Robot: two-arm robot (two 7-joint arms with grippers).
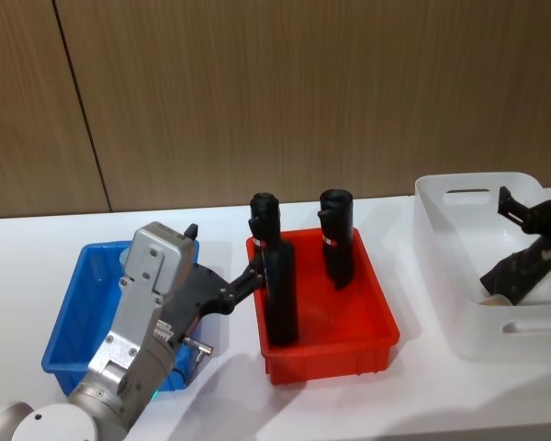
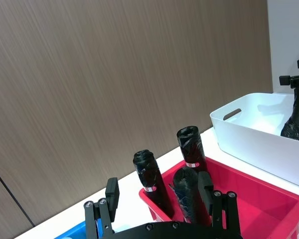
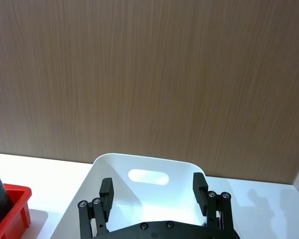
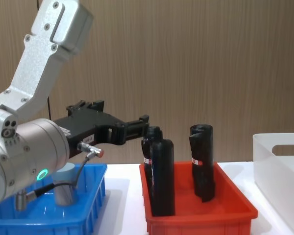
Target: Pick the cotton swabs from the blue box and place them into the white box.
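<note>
The blue box (image 1: 78,317) sits at the table's left, largely covered by my left arm. In the chest view a small cotton swab tub (image 4: 63,192) with a pale lid stands inside the blue box (image 4: 90,203), under the arm. My left gripper (image 1: 223,253) hovers open above the blue box's right end, fingers pointing toward the red bin; nothing is between them in the left wrist view (image 2: 158,190). The white box (image 1: 468,322) stands at the far right. My right gripper (image 1: 533,200) hangs open and empty over it (image 3: 152,186).
A red bin (image 1: 326,354) stands between the two boxes and holds three tall black rolls (image 1: 280,285). A wood-panelled wall runs close behind the table. Bare white tabletop lies in front of the bins.
</note>
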